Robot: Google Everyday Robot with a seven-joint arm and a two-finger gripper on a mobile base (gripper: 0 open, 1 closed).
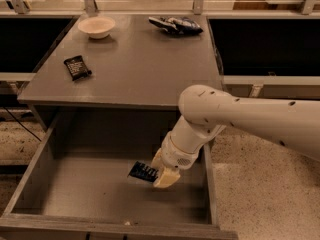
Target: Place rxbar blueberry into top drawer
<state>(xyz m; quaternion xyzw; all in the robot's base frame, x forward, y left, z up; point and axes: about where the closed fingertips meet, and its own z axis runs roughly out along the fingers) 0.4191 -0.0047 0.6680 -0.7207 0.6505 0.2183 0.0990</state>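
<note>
The top drawer (35,184) stands pulled open below the grey table, its flat bottom bare. My gripper (161,172) reaches down inside the drawer at its right side, shut on the rxbar blueberry (143,172). The dark navy bar sticks out to the left of the fingers, tilted, just above the drawer bottom. My white arm comes in from the right, over the drawer's right wall.
On the grey table (145,69) lie a black-wrapped bar (77,67) at the left, a white bowl (96,27) at the back left and a blue-and-white wrinkly bag (175,24) at the back. Speckled floor lies to the right of the drawer.
</note>
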